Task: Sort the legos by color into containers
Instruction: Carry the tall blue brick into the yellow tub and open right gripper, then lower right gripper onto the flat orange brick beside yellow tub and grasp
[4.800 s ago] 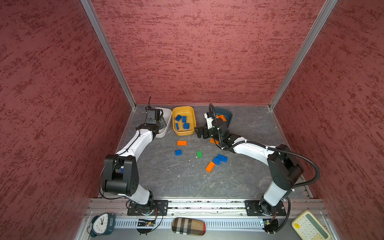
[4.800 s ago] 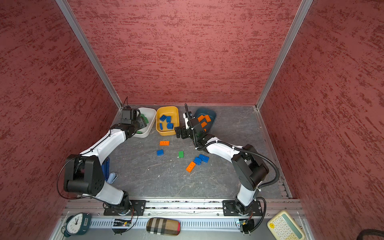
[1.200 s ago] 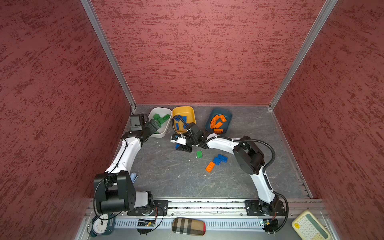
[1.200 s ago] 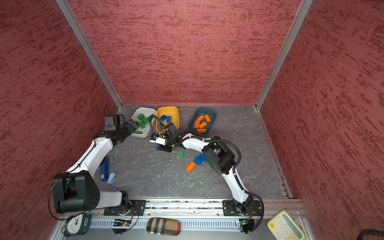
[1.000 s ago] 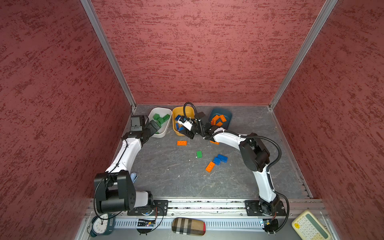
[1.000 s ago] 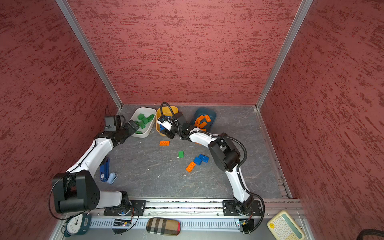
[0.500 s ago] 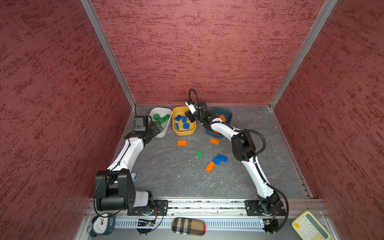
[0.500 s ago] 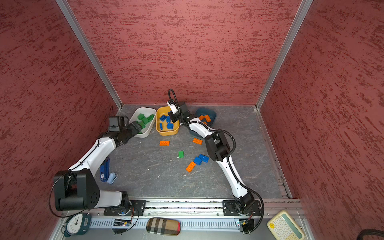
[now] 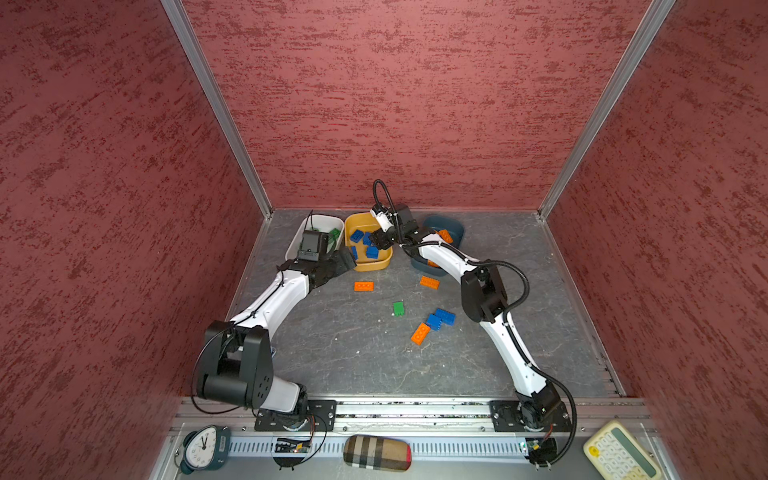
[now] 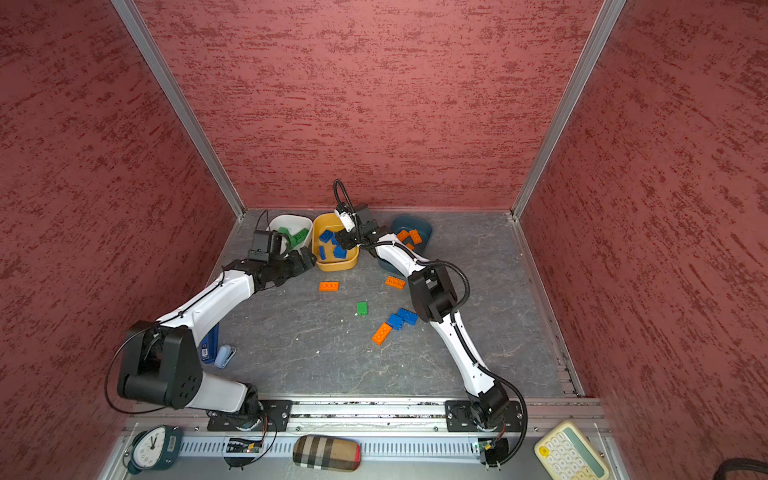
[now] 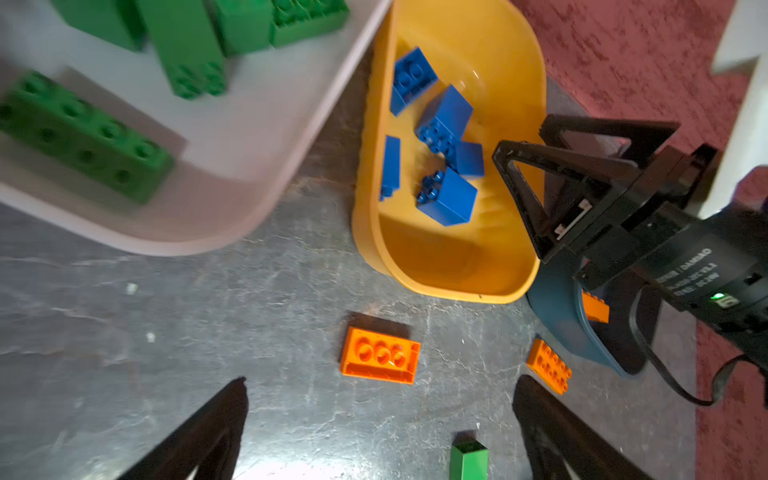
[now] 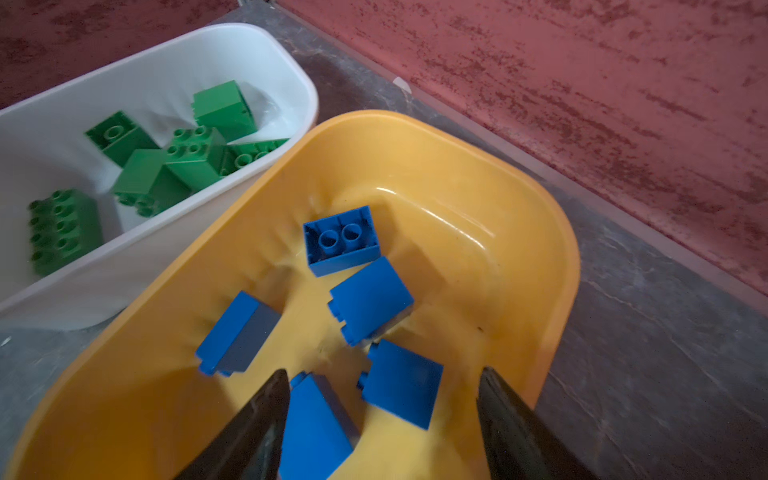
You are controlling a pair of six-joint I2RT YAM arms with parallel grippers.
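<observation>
Right gripper (image 12: 382,374): jaws apart, empty, over the yellow tub (image 12: 561,257) holding five blue legos (image 12: 340,241). Left gripper (image 11: 380,380): jaws apart, empty, beside a loose orange lego (image 11: 380,359). In both top views, white tub (image 10: 291,217) of green legos (image 10: 297,239) at the yellow tub's 9 o'clock, teal tub (image 10: 426,230) of orange legos (image 10: 409,236) at 3 o'clock; six loose legos (image 10: 361,308) at 6 o'clock await sorting.

Plastic on slate-look grey, boxed in by rough red walls.
From my seat the yellow tub (image 12: 552,249) reads as glossy moulded plastic, with highlights along its inner wall. The white tub (image 12: 257,54) looks smoother and more satin. The blue bricks (image 12: 370,295) and green bricks (image 12: 220,104) are hard, smooth plastic with a dull sheen. I see the floor (image 9: 353,361) as matt grey, veined like slate, the walls (image 9: 415,104) as coarse and rough, the corner posts (image 9: 216,104) as brushed metal, and the plaid case (image 9: 376,453) as woven cloth.
</observation>
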